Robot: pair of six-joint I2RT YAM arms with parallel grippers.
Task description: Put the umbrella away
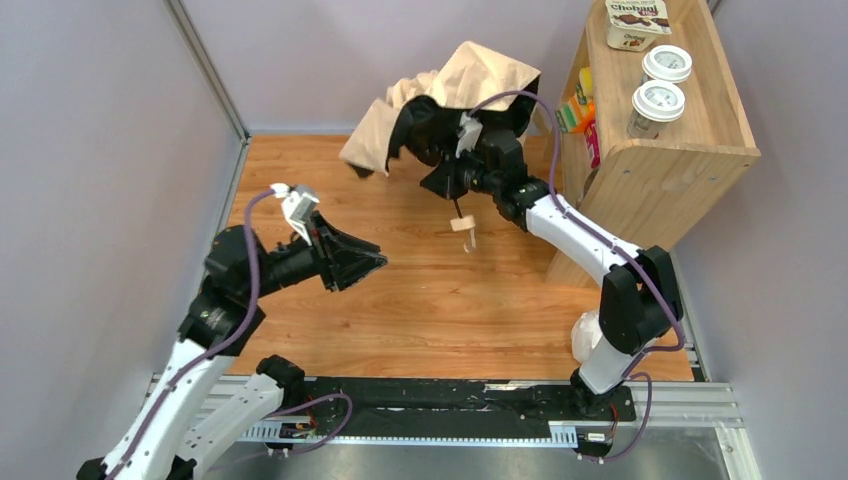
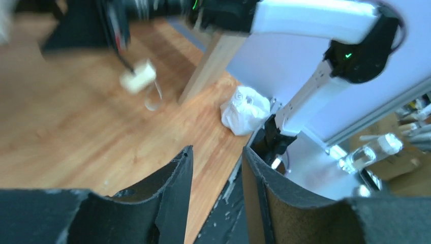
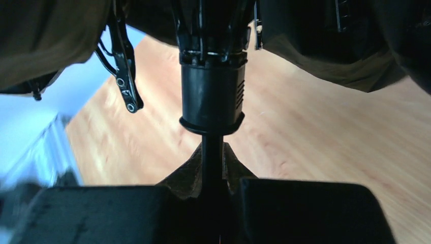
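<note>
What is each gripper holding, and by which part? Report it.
The right gripper clamps the umbrella by its thin dark shaft, below the collar. The left gripper is open, holding nothing.

The umbrella [image 1: 470, 75] has a pale beige canopy with a black underside, a dark shaft and a light wooden handle [image 1: 462, 224]. The worktop [image 1: 450, 320] is warm orange-brown with wood grain. The shelf [image 1: 660, 165] is a paler, blond wood. The cups [image 1: 658, 100] on top of it have white lids with dark print. At the foot of the shelf lies a white bag [image 1: 583, 335]. The arms [image 1: 575, 230] are white with black joints and purple cables [image 1: 255, 250]. The left claw [image 1: 378, 262] and the right claw [image 3: 212, 170] are black.
</note>
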